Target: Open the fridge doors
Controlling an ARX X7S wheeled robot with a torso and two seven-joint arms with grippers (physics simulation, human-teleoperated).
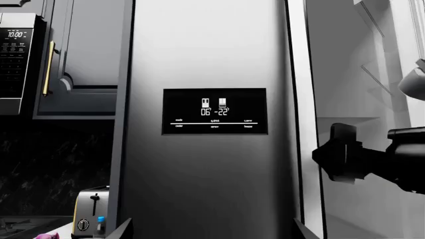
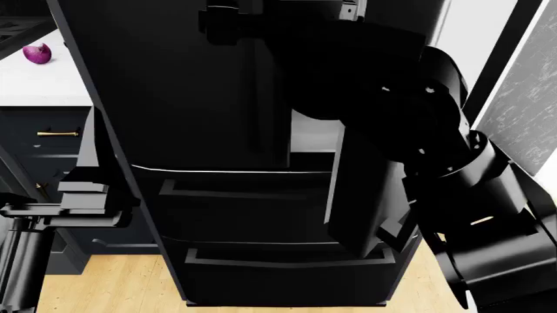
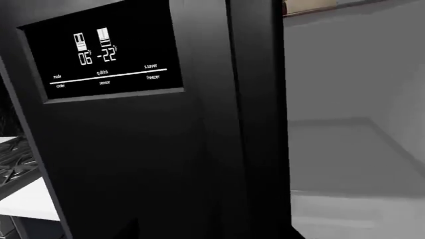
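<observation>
The left fridge door point(image 1: 212, 164) is a glossy dark panel with a lit display point(image 1: 214, 111), and it stands closed in front of my left gripper point(image 1: 212, 232). That gripper is open, its two fingertips wide apart with nothing between them. To the right of this door the white fridge interior point(image 1: 359, 64) is exposed. My right arm point(image 1: 378, 159) reaches in front of that opening. The right wrist view shows the same display point(image 3: 106, 57), the door's edge point(image 3: 256, 124) and the white interior point(image 3: 359, 149). My right gripper point(image 3: 216, 231) is open and empty. The right door is largely hidden behind my right arm point(image 2: 409, 130).
Two black drawer fronts point(image 2: 252, 202) point(image 2: 278, 267) lie below the doors. Left of the fridge are a microwave point(image 1: 17, 59), a navy cabinet with a brass pull point(image 1: 48, 67), a toaster point(image 1: 89, 219) and a white counter point(image 2: 44, 81) with a purple onion point(image 2: 36, 53). Wooden floor point(image 2: 104, 290) lies below.
</observation>
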